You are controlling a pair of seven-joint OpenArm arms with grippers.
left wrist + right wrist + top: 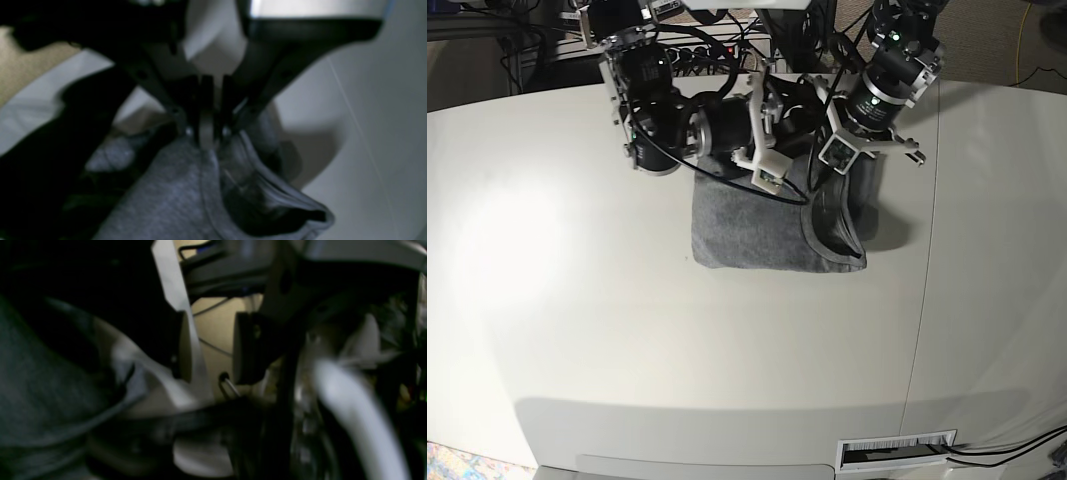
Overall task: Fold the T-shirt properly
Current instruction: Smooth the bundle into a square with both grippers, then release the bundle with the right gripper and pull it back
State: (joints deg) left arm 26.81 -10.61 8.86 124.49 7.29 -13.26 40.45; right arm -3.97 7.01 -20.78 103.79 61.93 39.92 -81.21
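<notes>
T-shirt [752, 235] folded mid-table [577, 330], collar edge pinched in left gripper [206, 133]; right gripper [208, 346] apart, empty. Risk: lifting with cloth caught, undoing fold.

No legible text, brand or number on anything I see. A striped label strip [895, 452] sits at the counter's [577, 330] near edge; too small to read.

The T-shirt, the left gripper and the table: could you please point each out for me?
T-shirt [747, 235], base view, flat grey folded body.
Left gripper [210, 133], left wrist view, between the fingertips at the cloth.
Table [577, 300], base view, bare white top.
</notes>
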